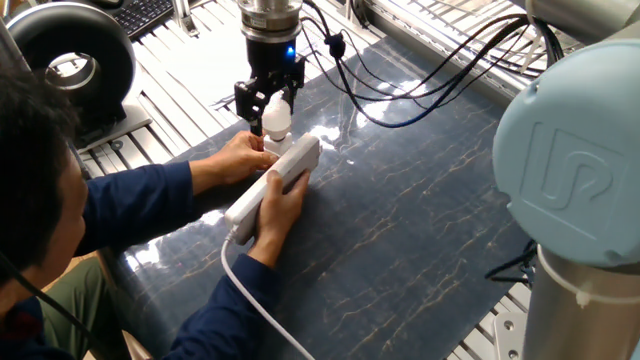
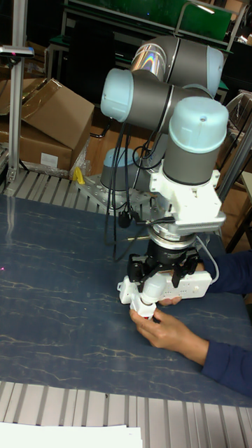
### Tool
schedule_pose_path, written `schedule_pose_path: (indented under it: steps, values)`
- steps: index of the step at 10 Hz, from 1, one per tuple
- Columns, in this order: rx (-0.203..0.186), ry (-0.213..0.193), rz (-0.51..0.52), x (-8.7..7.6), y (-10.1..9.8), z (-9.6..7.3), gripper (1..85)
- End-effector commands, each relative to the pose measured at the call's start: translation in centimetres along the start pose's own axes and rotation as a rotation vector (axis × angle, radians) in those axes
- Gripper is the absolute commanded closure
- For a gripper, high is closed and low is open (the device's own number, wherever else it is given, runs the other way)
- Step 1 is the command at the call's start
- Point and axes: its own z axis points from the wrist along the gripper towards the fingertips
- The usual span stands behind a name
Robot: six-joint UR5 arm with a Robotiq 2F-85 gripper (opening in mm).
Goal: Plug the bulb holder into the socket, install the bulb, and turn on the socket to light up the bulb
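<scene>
On the dark marbled surface (image 1: 420, 230), a person's hands (image 1: 243, 157) steady the socket (image 1: 275, 180) while the claw (image 1: 269, 103), pinching the bulb (image 1: 275, 120), hangs just above the holder end; seating the bulb and switching on seemingly remain.

Dark blue marbled tabletop mat (image 1: 420, 230) laid over ribbed aluminium frame (image 1: 180, 90). Black ring-shaped device (image 1: 70, 55) seen far left. Black keyboard (image 1: 145, 12) beyond it. Brown cardboard boxes (image 2: 45, 122) stacked at left in tall view.
</scene>
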Motion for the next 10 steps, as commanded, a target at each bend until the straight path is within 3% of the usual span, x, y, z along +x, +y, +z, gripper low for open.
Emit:
schedule_pose_path:
  steps: [1,3,7,8,10]
  values:
    - [0.105,-0.076,-0.357,-2.0,-1.9,-0.4,14.0]
    - [0.148,-0.111,-0.528,-3.0,-2.1,-0.7,14.0]
    - [0.080,-0.133,-0.557,-2.3,0.7,-0.4,13.7]
    - [0.077,-0.138,-0.620,-2.3,0.9,-0.2,13.7]
    - [0.110,-0.141,-0.788,-2.3,0.2,0.1,13.7]
